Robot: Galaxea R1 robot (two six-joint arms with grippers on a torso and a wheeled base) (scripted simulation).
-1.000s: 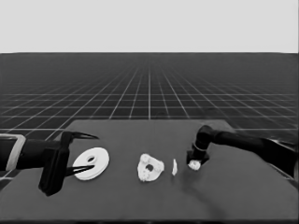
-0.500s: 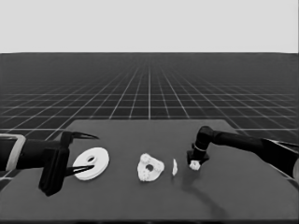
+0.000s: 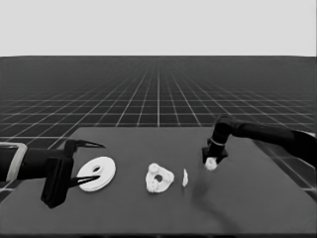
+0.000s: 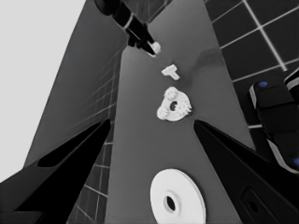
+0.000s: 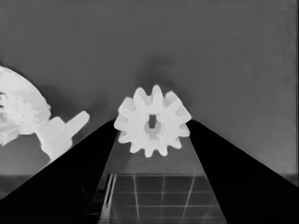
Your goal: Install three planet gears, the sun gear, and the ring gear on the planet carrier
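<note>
My right gripper (image 3: 212, 161) is shut on a small toothed planet gear (image 3: 211, 164), held just above the table's right half. In the right wrist view the gear (image 5: 153, 120) sits between the two fingers of that gripper (image 5: 153, 125). The smaller round part, the planet carrier (image 3: 159, 179), lies at the table's middle with three gears on it (image 4: 174, 105). At the left lies the larger round part, the ring gear (image 3: 97, 173), under my waiting left gripper (image 3: 92, 163), which is open and not holding it.
A thin white piece (image 3: 185, 177) lies between the smaller round part and the held gear, also seen from the right wrist (image 5: 60, 133). Dark machinery with blue lights (image 4: 275, 116) stands past the table's edge.
The right gripper has risen a little and shifted slightly right with the gear in it, off the table. The left arm has not moved.
</note>
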